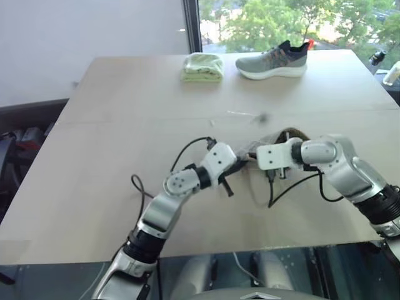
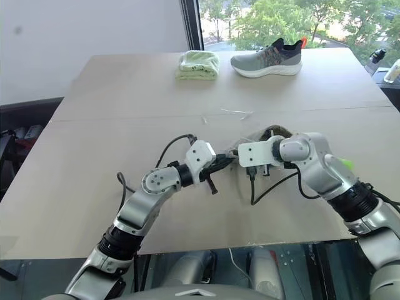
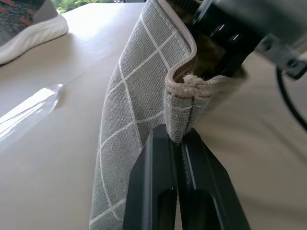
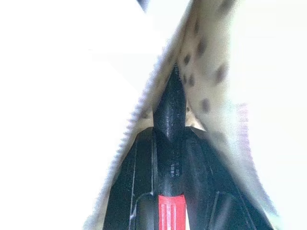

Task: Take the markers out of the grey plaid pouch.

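1. My left gripper [image 3: 178, 143] is clamped on the corner seam of the grey plaid pouch [image 3: 139, 96], holding that end up off the table [image 1: 94, 187].
2. The pouch sits mid-table, slightly right of centre, between my two wrists, with its mouth gaping toward my right hand.
3. My right gripper [image 4: 170, 158] is inside the pouch mouth, fingers closed on a marker [image 4: 170, 120]: black barrel with a red band, lying lengthwise between the fingers.
4. Any other markers: a green one lies on the table to the right, partly hidden by my right arm; the pouch interior hides any inside.
5. Handling: pouch is soft, limp fabric and looks light. It will likely sag and drag along unless pinned, so the stitched seam by the zipper is the firm place to hold.
6. Marker looks stiff, smooth and light. It could slip or twist, so grip mid-barrel and pull straight along its length.
7. Far side: folded pale green cloth [image 1: 202, 66] and a sneaker [image 1: 272, 60], well apart from the work.
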You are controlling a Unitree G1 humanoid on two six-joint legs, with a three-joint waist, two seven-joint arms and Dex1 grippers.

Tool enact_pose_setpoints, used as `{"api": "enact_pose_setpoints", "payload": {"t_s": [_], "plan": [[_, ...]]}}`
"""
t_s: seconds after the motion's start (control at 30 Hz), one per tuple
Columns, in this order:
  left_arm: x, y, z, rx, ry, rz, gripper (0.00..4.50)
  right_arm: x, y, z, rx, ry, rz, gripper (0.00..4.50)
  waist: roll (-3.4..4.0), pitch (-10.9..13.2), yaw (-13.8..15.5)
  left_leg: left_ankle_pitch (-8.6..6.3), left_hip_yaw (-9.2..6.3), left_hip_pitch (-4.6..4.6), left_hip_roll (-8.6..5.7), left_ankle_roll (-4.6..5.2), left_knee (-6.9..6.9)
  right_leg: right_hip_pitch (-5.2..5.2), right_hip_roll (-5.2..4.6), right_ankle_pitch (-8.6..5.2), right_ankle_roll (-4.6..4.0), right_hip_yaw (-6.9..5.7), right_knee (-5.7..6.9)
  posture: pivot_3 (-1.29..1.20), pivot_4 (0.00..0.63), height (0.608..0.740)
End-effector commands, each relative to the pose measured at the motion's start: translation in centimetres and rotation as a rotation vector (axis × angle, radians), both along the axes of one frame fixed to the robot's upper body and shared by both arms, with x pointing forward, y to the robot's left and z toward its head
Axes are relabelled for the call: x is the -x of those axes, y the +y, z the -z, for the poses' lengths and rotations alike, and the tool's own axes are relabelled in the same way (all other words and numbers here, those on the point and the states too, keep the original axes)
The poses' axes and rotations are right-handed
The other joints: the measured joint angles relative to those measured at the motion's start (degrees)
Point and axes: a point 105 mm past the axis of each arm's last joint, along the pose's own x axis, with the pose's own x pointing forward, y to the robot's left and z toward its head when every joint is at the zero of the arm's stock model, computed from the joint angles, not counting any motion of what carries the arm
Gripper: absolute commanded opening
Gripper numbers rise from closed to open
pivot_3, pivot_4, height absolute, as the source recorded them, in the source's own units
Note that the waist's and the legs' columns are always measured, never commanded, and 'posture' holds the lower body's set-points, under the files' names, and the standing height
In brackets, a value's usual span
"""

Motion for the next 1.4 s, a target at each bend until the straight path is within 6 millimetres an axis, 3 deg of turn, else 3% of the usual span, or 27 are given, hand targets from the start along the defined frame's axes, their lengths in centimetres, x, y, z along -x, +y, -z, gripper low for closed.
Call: {"api": "enact_pose_setpoints", "payload": {"t_s": [0.03,0.27,0.37,0.67,0.77,0.93,1.13,1.27,1.4], "plan": [[-1.1,0.9,-1.4,0.035,-0.056,-0.083,0.0,1.0,0.3,-1.8,-0.029,-0.059,-0.042,0.21,0.0,0.0,-0.04,0.0,0.02,0.0,0.0,0.0,0.01,0.0,0.0,0.0,0.0,0.01,0.0,0.0,0.15,0.74],[-2.0,2.0,-1.7,0.052,-0.069,-0.157,0.0,1.1,-0.9,-3.1,-0.131,-0.09,0.037,0.21,0.0,0.0,-0.05,0.0,0.02,0.01,0.01,0.0,0.02,0.0,-0.01,0.0,0.0,0.02,0.03,0.0,0.15,0.74],[-1.8,3.6,-1.2,-0.003,-0.098,-0.183,0.0,0.9,-3.7,-4.4,-0.23,-0.048,0.166,0.21,0.0,0.0,-0.18,0.0,0.04,0.01,0.01,0.0,0.01,-0.01,0.0,0.0,0.0,0.05,0.04,0.0,0.15,0.74],[-1.2,8.2,0.1,-0.146,-0.146,-0.269,0.0,2.4,-8.6,-6.1,-0.503,0.194,0.378,0.21,0.01,0.0,-0.11,-0.01,0.01,0.02,0.03,0.01,0.0,0.04,-0.16,0.0,-0.01,0.07,0.0,0.0,0.15,0.74],[-1.1,9.6,0.4,-0.176,-0.148,-0.318,0.0,1.9,-10.7,-6.5,-0.552,0.199,0.454,0.21,0.0,0.0,-0.04,-0.01,0.03,0.05,0.05,0.01,-0.01,0.04,-0.16,0.0,-0.01,0.09,0.03,0.0,0.15,0.74],[-1.3,11.2,0.5,-0.197,-0.165,-0.406,0.0,-0.8,-14.2,-6.6,-0.719,0.137,0.658,0.21,0.0,0.01,-0.05,-0.01,0.07,0.05,0.04,0.01,0.0,0.04,-0.17,0.01,-0.01,0.12,0.03,0.0,0.15,0.74],[-1.5,12.4,0.2,-0.205,-0.195,-0.479,0.0,-2.9,-15.6,-7.3,-0.989,0.144,0.776,0.21,0.01,0.01,-0.08,-0.01,0.11,0.05,0.06,0.0,-0.07,0.0,-0.16,0.01,-0.01,0.15,0.03,0.0,0.15,0.74],[-1.7,13.2,-0.1,-0.212,-0.213,-0.511,0.0,-3.9,-17.1,-7.2,-0.959,0.067,0.847,0.21,0.01,0.01,0.07,-0.01,0.1,0.01,0.03,0.01,-0.06,-0.02,-0.17,0.01,-0.01,0.15,0.02,0.0,0.15,0.74],[-1.5,13.1,0.0,-0.207,-0.211,-0.501,0.0,-4.1,-15.6,-6.8,-0.925,0.097,0.783,0.21,0.02,0.01,-0.12,-0.01,0.12,-0.01,0.03,0.01,-0.07,-0.06,-0.18,0.01,-0.01,0.15,0.0,0.0,0.15,0.74]]}}
